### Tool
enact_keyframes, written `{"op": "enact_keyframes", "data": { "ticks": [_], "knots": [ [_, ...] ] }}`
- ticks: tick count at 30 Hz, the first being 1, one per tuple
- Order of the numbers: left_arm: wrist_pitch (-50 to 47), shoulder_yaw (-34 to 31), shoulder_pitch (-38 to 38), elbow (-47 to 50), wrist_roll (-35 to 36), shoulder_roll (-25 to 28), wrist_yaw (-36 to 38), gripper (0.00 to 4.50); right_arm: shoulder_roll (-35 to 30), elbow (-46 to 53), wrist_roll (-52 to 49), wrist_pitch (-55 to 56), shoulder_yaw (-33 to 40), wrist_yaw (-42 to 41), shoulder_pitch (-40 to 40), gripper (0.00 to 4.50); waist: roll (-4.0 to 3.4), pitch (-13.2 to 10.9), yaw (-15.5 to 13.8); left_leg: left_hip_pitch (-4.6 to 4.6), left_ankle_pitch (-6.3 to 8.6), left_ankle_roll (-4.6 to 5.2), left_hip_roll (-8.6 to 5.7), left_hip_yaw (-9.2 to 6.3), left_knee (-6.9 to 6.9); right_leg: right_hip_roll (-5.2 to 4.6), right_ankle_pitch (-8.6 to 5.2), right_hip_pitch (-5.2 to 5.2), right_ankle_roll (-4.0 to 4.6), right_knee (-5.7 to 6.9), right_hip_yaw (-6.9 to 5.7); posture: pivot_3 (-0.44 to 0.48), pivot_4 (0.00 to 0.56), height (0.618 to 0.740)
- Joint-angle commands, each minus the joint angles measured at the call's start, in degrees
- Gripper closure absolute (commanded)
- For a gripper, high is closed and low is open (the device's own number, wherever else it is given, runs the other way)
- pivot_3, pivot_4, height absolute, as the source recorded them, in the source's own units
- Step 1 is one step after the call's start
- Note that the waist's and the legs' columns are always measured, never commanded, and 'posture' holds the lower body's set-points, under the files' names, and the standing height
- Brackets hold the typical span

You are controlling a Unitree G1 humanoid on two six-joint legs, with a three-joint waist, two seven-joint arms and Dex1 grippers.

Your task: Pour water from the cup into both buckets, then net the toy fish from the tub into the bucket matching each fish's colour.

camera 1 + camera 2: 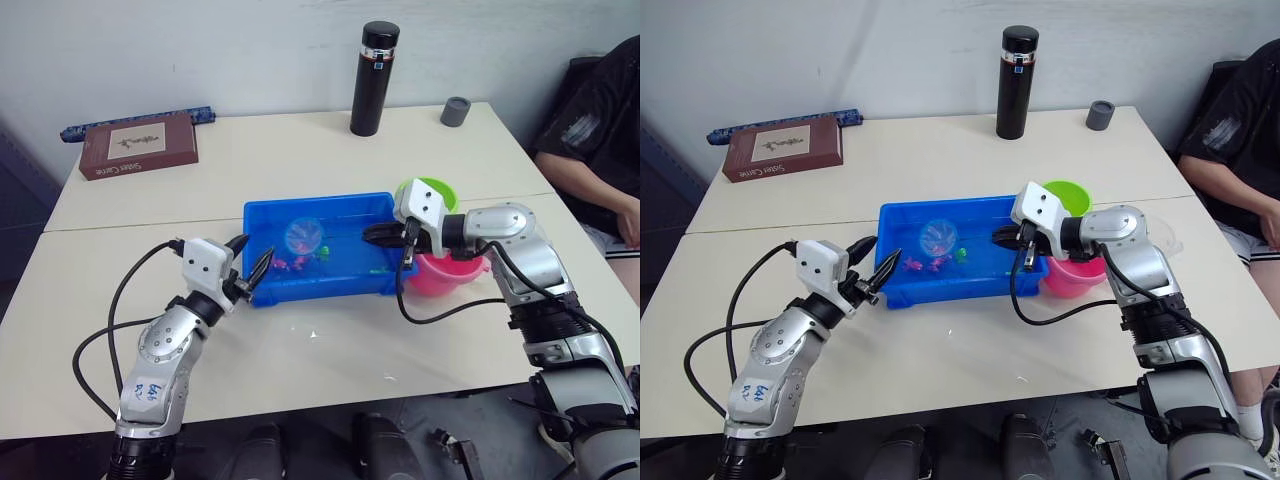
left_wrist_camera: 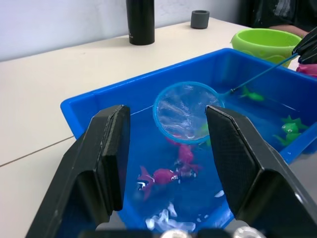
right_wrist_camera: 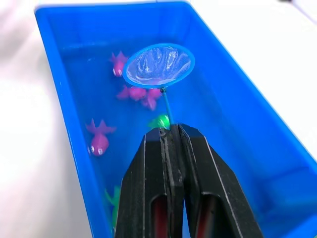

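My right gripper point(image 3: 171, 130) is clamped on the thin handle of the net point(image 3: 158, 65), jaws pressed together with only the wire between them. It sits at the tub's point(image 1: 262, 215) end nearest the two buckets. From there the handle runs straight ahead along the tub's long axis, and the hoop hangs over the middle of the water, tilted face-up.

Nearest catch: a cluster of pink fish point(image 3: 141, 93) right under the hoop's near rim, touching or almost touching it. Another pink fish point(image 3: 118, 63) lies just beyond the hoop's front edge; one more pink fish point(image 3: 99, 140) sits off toward the tub's front wall. A green fish point(image 3: 159, 121) lies close below the handle, just ahead of my jaws. My guess: a dip and a short draw back toward me would take the cluster.

Left gripper point(image 1: 249, 264) has its jaws wide, holding nothing, at the tub's front corner on my left side. It is farther from the net handle; the right arm is the working one.

Pink bucket point(image 1: 452, 272) is right beneath my right forearm, against the tub's end. Green bucket point(image 1: 432, 189) is just behind it. Tub lies mid-table. Fish are tiny, glossy, finned, lying on the tub floor in shallow water.
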State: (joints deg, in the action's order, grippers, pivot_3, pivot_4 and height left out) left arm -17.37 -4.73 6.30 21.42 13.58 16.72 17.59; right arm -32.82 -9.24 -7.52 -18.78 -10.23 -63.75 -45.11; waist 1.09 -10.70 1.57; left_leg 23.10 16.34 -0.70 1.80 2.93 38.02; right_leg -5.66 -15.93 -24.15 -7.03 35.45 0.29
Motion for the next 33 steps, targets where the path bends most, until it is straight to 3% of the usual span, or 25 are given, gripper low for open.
{"op": "enact_keyframes", "data": {
  "ticks": [1,13,22,33],
  "knots": [
    [1.4,0.2,0.5,0.6,0.0,-0.1,0.4,1.83,0.0,4.1,-2.0,-1.5,1.9,1.0,0.3,4.50,0.00,0.0,0.0,0.00,0.00,0.00,0.00,0.00,0.00,0.00,0.00,0.00,0.00,0.00,0.00,0.000,0.150,0.740],
    [0.9,0.2,-0.9,1.7,0.1,0.4,1.5,1.83,-2.4,-1.6,-0.9,-2.0,4.8,6.8,1.8,4.50,0.00,0.0,0.0,0.01,0.00,0.00,-0.02,0.01,0.00,-0.02,0.00,0.00,0.00,-0.02,0.00,0.000,0.150,0.740],
    [0.2,-0.2,-1.9,2.5,0.6,0.9,2.4,1.83,-2.0,6.3,-3.4,-7.2,5.2,7.5,4.9,4.50,0.00,0.0,-0.1,0.01,0.00,0.00,0.00,0.00,-0.02,-0.01,0.00,0.00,0.00,-0.03,0.00,0.000,0.150,0.740],
    [-0.2,-1.1,-5.2,3.3,0.7,0.6,1.9,1.83,-2.7,5.7,-3.8,-8.4,6.0,8.8,6.5,4.50,0.00,0.0,0.0,0.00,0.00,0.00,0.00,-0.01,-0.03,-0.01,0.00,0.00,0.00,-0.04,0.01,0.000,0.150,0.740]
  ]
}}
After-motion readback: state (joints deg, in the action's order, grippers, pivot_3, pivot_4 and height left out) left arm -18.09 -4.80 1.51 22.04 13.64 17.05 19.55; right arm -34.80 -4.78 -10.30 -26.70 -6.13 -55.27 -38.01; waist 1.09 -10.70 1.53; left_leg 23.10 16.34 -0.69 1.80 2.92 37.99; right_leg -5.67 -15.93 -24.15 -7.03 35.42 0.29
